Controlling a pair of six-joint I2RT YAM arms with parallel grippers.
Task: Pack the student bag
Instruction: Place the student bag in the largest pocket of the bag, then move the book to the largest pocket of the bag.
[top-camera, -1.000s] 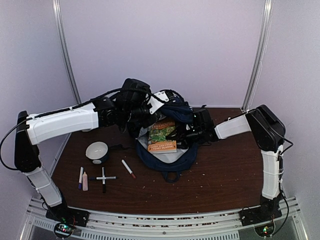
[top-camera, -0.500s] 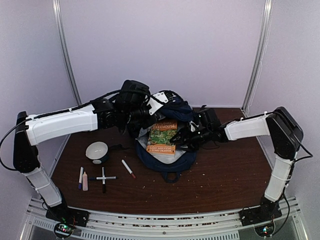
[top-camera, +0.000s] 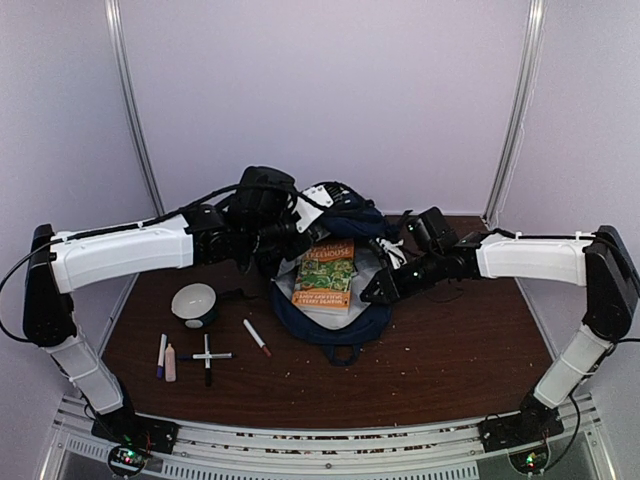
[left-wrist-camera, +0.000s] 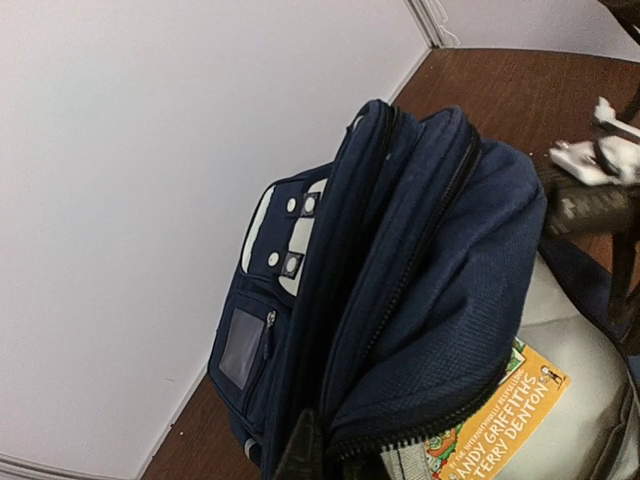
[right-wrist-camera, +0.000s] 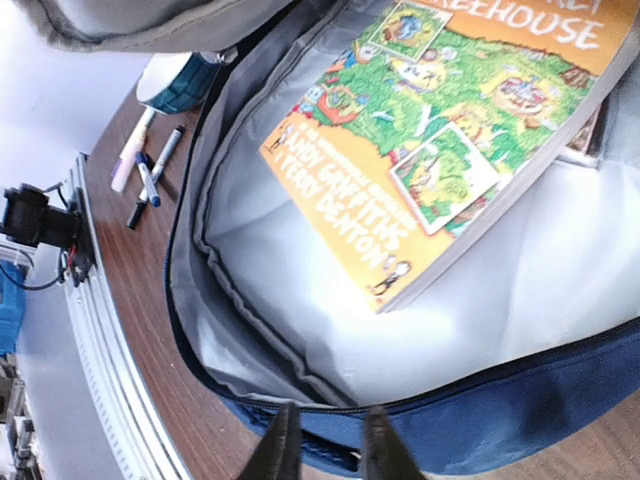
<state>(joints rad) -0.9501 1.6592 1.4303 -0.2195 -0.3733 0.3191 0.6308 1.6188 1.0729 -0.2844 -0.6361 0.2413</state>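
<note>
The navy student bag (top-camera: 335, 325) lies open mid-table, its grey lining (right-wrist-camera: 300, 290) showing. An orange and green book (top-camera: 325, 272) lies flat inside on the lining; it also shows in the right wrist view (right-wrist-camera: 450, 130). My left gripper (top-camera: 285, 238) is shut on the zip edge of the bag's upper flap (left-wrist-camera: 420, 280) and holds it raised; in the left wrist view my left gripper (left-wrist-camera: 320, 450) sits at the bottom edge. My right gripper (top-camera: 370, 296) is open and empty. It hovers over the bag's near right rim, clear of the book, and my right gripper (right-wrist-camera: 325, 450) shows its fingers apart.
A white and teal bowl (top-camera: 195, 303) stands left of the bag. A red-capped marker (top-camera: 257, 337) lies in front of it, and further markers (top-camera: 207, 356) and a pale tube (top-camera: 169, 362) lie at the near left. White walls close the back and sides.
My right arm has drawn back to the right, away from the book, and stretched out. The book has settled lower in the bag. My left arm still holds the flap.
</note>
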